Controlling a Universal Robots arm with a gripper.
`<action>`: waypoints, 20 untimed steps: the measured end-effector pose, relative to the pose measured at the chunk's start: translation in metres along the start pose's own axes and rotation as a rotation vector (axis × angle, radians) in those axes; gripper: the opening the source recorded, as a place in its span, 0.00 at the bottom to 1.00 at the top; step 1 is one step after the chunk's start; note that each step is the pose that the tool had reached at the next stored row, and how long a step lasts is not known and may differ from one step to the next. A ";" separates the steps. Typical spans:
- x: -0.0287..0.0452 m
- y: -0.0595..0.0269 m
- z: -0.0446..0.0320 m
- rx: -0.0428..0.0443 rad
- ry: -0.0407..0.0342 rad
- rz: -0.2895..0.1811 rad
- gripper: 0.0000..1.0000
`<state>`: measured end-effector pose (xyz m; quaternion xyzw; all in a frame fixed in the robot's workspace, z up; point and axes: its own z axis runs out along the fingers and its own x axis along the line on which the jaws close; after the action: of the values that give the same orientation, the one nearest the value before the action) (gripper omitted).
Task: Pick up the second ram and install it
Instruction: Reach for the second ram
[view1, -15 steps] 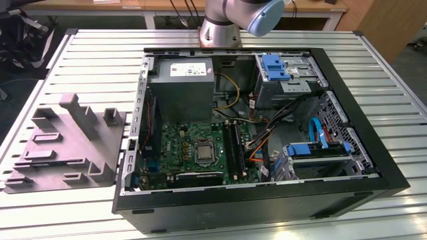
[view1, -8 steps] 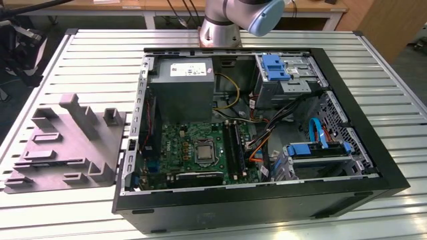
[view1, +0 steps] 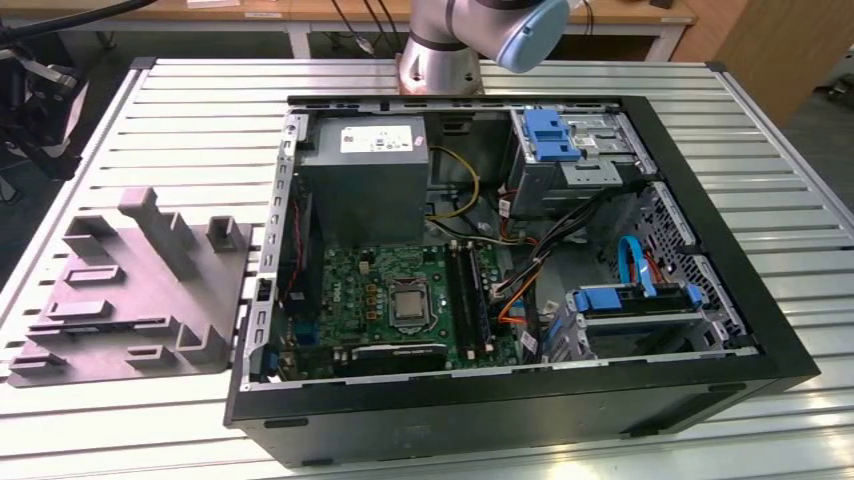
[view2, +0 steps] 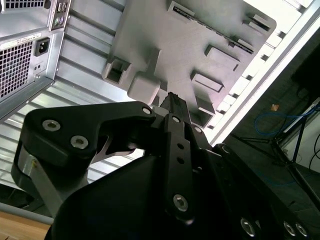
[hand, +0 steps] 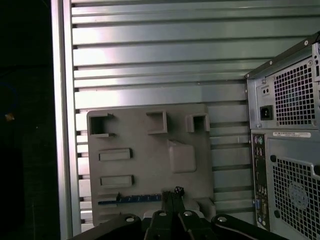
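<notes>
Memory stick (hand: 131, 199) sits in a long slot of the grey plastic tray (hand: 145, 170), along the edge opposite its three upright blocks (hand: 157, 131) — so the first wrist view shows it. The gripper (hand: 173, 192) hangs above the tray, fingers pressed together on nothing, its tips lined up near one end of the stick in that view. In the exterior view the tray rests on the slatted table (view1: 200, 110) at nine o'clock from the open computer case (view1: 534, 405) — the exterior view's left — and the arm's base (view1: 441, 55) stands at the case's twelve o'clock.
</notes>
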<state>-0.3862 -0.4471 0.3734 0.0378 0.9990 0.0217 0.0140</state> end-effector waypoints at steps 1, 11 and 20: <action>0.0000 0.0000 0.0000 0.0001 0.0001 0.000 0.10; 0.0038 -0.0032 0.0034 0.0000 0.0001 0.000 0.10; 0.0156 -0.0128 0.0162 0.0000 0.0000 0.000 0.10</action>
<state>-0.4022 -0.4581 0.3562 0.0378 0.9990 0.0217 0.0140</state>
